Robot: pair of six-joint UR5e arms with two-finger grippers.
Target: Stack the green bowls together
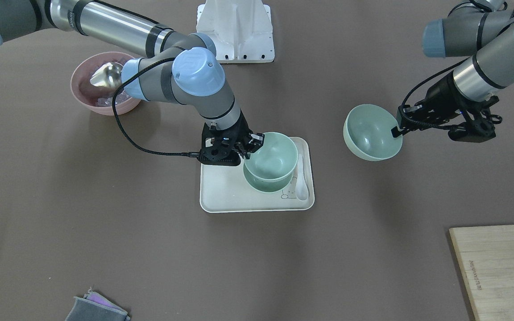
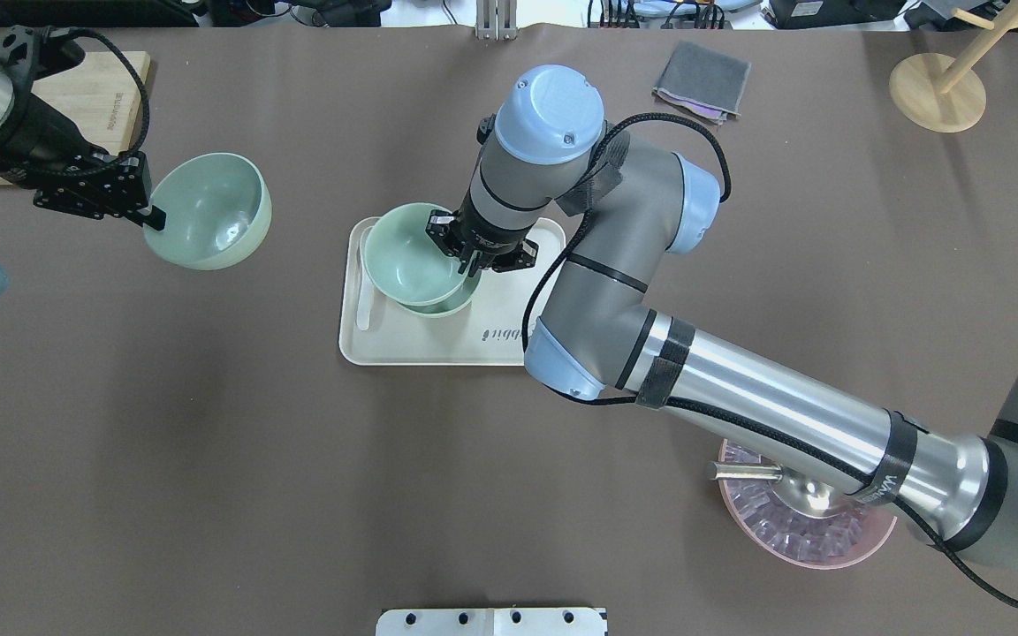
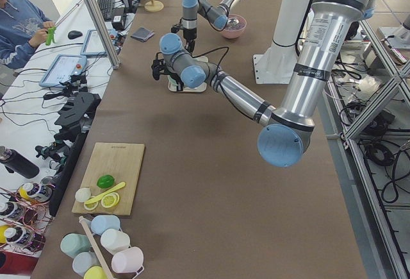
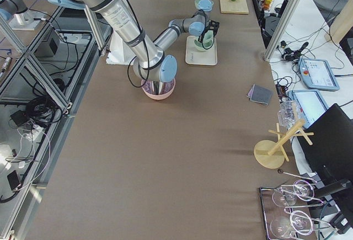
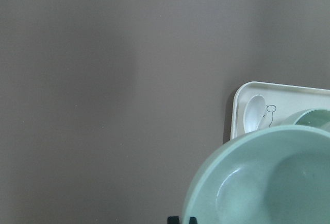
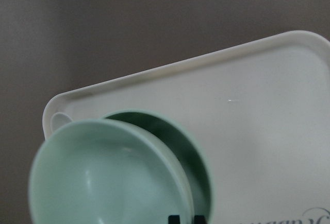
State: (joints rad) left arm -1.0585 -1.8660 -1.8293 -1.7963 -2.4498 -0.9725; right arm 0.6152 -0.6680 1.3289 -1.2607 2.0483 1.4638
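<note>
My left gripper (image 2: 151,216) is shut on the rim of one green bowl (image 2: 208,212) and holds it in the air left of the tray; it also shows in the front view (image 1: 370,132) and in the lower right of the left wrist view (image 5: 268,183). My right gripper (image 2: 469,261) is shut on the rim of a second green bowl (image 2: 407,256), held tilted just over a third green bowl (image 2: 438,307) that stands on the white tray (image 2: 438,344). In the right wrist view the held bowl (image 6: 103,177) overlaps the lower bowl (image 6: 170,141). I cannot tell whether they touch.
A white spoon (image 2: 366,305) lies on the tray's left side. A pink bowl with a metal scoop (image 2: 792,530) sits under my right arm. A cutting board (image 2: 102,97), a grey cloth (image 2: 703,81) and a wooden stand (image 2: 938,88) are along the far edge.
</note>
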